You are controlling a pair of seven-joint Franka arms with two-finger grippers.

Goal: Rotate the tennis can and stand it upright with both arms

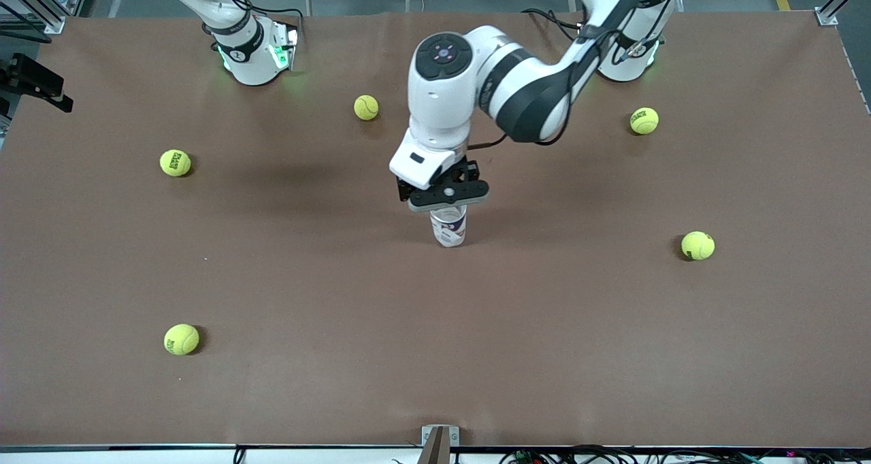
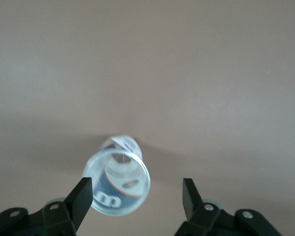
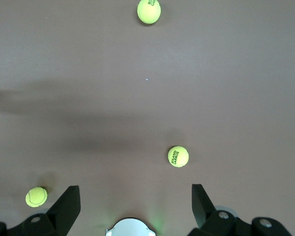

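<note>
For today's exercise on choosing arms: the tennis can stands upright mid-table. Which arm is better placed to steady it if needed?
Left. The left gripper hangs directly over the tennis can, jaws open above its rim. The right gripper waits open near its own base.

Brown tabletop (image 1: 435, 355) was covered edge to edge. Tennis can (image 1: 449, 227) was stood upright at centre. Five tennis balls (image 1: 175, 162) (image 1: 366, 107) (image 1: 644, 120) (image 1: 697, 245) (image 1: 181, 339) were scattered, well apart.

Even, soft overhead light; faint arm shadows; slightly hazy wrist views.
</note>
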